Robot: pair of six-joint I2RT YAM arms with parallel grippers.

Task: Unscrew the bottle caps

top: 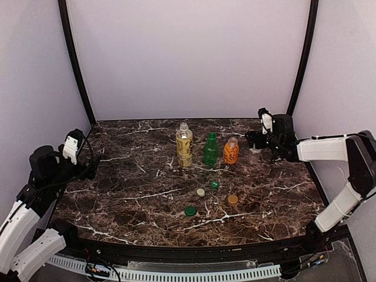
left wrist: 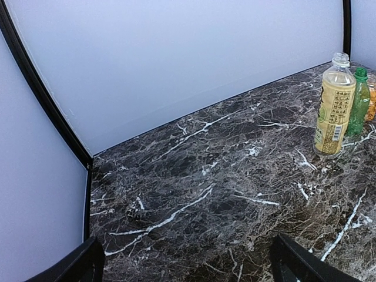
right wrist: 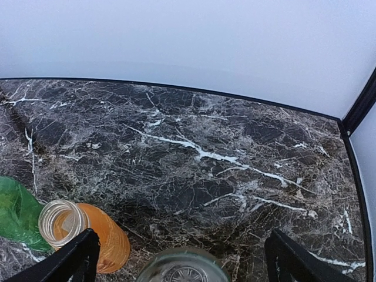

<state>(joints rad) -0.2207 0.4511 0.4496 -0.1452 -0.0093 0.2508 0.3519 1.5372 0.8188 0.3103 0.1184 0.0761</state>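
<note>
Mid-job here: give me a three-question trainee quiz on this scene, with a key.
1. True or false: the orange bottle has its cap off.
2. How many loose caps lie on the table?
3. Which bottle stands between the right gripper's open fingers? A tall yellow-liquid bottle; B green bottle; C slim clear bottle.
Key: 1 true; 2 four; 3 C.

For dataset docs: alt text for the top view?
Four bottles stand in a row at the back of a marble table, four loose caps in front. The open right gripper is at the clear bottle on the row's right end; the left gripper rests at the left edge.
</note>
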